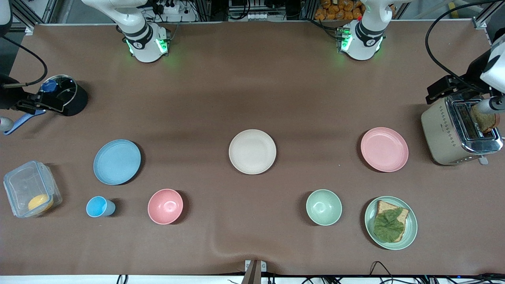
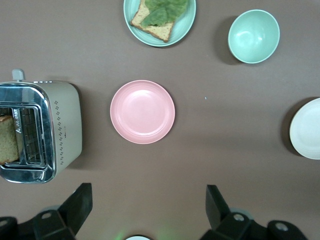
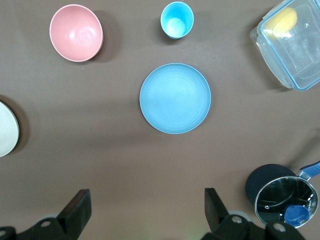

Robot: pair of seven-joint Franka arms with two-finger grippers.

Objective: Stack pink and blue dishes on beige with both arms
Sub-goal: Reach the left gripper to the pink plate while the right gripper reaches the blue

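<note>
Blue first: the blue plate [image 1: 117, 161] lies flat on the bench [image 1: 252, 79] toward my right arm's end, with the cup [image 1: 100, 206] and pink bowl [image 1: 165, 206] nearer the front camera than it is. My right jaws hang high above the bench, close to the pot [image 1: 67, 94], spread wide and holding nothing.

The beige plate [image 1: 252, 151] sits bare in the middle, well apart from both others. Nothing is stacked yet.

The pink plate [image 1: 384, 149] lies toward my left arm's end, near the toaster [image 1: 453, 134]. My left jaws hang high up close by that toaster, also wide and empty.

What worries me:
- Both plates are flat with low rims, so I can probably only pinch an edge. A shallow bite could let a plate tilt and slip out on the lift.
- Pushing down to catch a rim might skid a plate across the bench instead of gripping it, the blue one toward the cup or bowl.
- Coming down carelessly, my right jaws could clip the pot and my left the toaster.
- Both arms end over the same beige plate. If they arrive together they may collide, so one should go first.
- A plate dropped off-centre could shove the stack askew.
</note>
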